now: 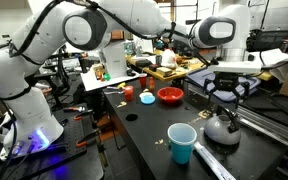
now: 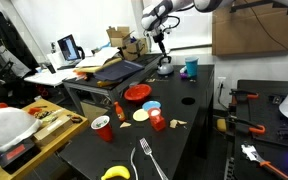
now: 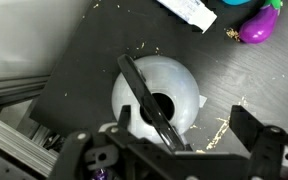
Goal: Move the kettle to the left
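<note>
Item, far left: in an exterior view, we are noting the white arm (image 1: 14,85) rising beside the black table (image 1: 134,140).

Item: a red bowl (image 1: 170,96) is sitting toward the table's back, with a small orange-red object (image 1: 147,98) just beside it on its left.

Item: a light-blue cup (image 1: 182,143) is standing upright near the front edge.

Item: the kettle (image 1: 222,127) is sitting upright to the right of the cup, near it but apart, with a metal rail (image 1: 219,165) running along the table edge close by.

Item: the gripper (image 1: 227,94) is hanging directly over the kettle, jaws spread wide and holding nothing.

Wrist view, left to right: we are logging the rail (image 3: 14,130) crossing the lower-left corner. The kettle (image 3: 184,80) is lying centred beneath the gripper (image 3: 167,138), its dark handle running diagonally between the two spread fingers (image 3: 264,145). We cannot tell whether they are touching the metal. A purple eggplant toy (image 3: 259,27) is lying at the upper right, well apart from the kettle.

In an exterior view taken from across the table, a red cup (image 2: 102,128) is standing near the front. Beyond it are the red bowl (image 2: 137,93), then the kettle (image 2: 165,68) under the gripper (image 2: 162,52), and the blue cup (image 2: 191,67) just to its right.
</note>
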Robot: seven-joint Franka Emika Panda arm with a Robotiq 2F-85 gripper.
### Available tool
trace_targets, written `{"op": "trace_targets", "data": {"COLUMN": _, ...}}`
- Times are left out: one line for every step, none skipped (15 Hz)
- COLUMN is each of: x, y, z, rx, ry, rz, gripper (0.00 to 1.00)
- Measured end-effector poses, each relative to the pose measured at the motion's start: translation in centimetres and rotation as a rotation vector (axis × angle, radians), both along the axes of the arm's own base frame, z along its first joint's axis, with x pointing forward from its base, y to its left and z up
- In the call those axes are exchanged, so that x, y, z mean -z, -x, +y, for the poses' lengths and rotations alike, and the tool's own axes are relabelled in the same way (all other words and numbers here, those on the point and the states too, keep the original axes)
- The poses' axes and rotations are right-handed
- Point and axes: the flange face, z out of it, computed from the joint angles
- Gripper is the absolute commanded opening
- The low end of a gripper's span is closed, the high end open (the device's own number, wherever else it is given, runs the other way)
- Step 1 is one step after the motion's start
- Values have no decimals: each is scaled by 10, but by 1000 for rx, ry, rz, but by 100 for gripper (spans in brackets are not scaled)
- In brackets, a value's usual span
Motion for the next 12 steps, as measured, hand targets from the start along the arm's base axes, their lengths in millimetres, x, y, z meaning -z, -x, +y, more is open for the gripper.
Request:
{"op": "trace_targets", "data": {"x": 1, "y": -1, "z": 1, "rx": -13, "ry": -2, "rz": 4, "gripper": 100}}
{"op": "trace_targets", "data": {"x": 1, "y": -2, "z": 2, "rx": -24, "ry": -7, "rz": 10, "gripper": 100}}
{"op": "trace_targets", "data": {"x": 2, "y": -3, "z": 3, "rx": -38, "ry": -14, "rz": 19, "gripper": 100}}
{"op": "trace_targets", "data": {"x": 4, "y": -3, "z": 5, "rx": -53, "ry": -22, "rz": 29, "gripper": 100}}
{"op": "trace_targets", "data": {"x": 6, "y": -3, "z": 6, "rx": -68, "ry": -29, "rz": 38, "gripper": 100}}
{"op": "trace_targets", "data": {"x": 9, "y": -4, "z": 7, "rx": -76, "ry": -35, "rz": 46, "gripper": 100}}
{"op": "trace_targets", "data": {"x": 12, "y": -4, "z": 7, "rx": -88, "ry": -40, "rz": 54, "gripper": 100}}
{"op": "trace_targets", "data": {"x": 15, "y": -5, "z": 8, "rx": -94, "ry": -43, "rz": 59, "gripper": 100}}
{"op": "trace_targets", "data": {"x": 19, "y": -5, "z": 8, "rx": -98, "ry": -43, "rz": 63, "gripper": 100}}
{"op": "trace_targets", "data": {"x": 22, "y": -6, "z": 8, "rx": -106, "ry": -41, "rz": 63, "gripper": 100}}
{"op": "trace_targets", "data": {"x": 24, "y": -7, "z": 8, "rx": -111, "ry": -40, "rz": 63, "gripper": 100}}
{"op": "trace_targets", "data": {"x": 26, "y": -8, "z": 8, "rx": -113, "ry": -38, "rz": 63, "gripper": 100}}
